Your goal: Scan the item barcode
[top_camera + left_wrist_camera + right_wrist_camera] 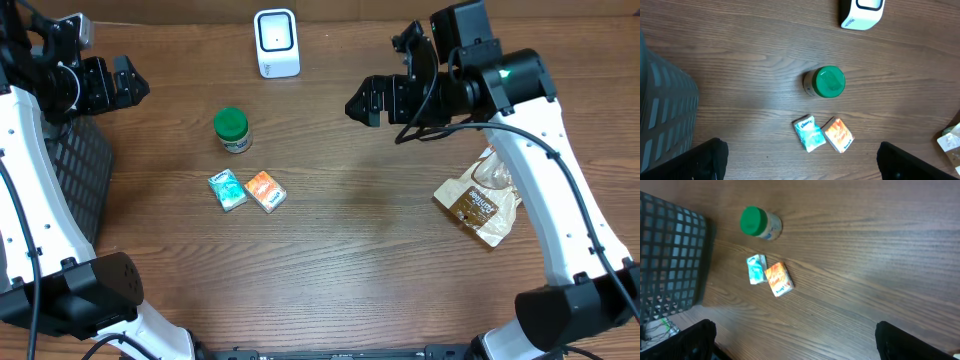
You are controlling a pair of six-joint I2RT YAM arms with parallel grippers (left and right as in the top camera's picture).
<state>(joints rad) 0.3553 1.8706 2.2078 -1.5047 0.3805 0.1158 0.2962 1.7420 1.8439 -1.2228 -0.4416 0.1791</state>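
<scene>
The white barcode scanner (276, 42) (862, 12) stands at the back of the table. The items lie apart on the wood: a green-lidded jar (232, 130) (826, 82) (760, 222), a teal packet (227, 189) (810, 133) (756, 269) and an orange packet (265, 191) (838, 134) (778, 279) side by side, and a brown bag (480, 198) at the right. My left gripper (133, 88) (802, 167) hovers open and empty at the far left. High at the back right, my right gripper (365, 102) (795, 342) is also open and holds nothing.
A black mesh basket (75, 170) (662, 115) (667, 260) stands at the table's left edge under the left arm. The brown bag's clear end (951, 142) shows at the right edge of the left wrist view.
</scene>
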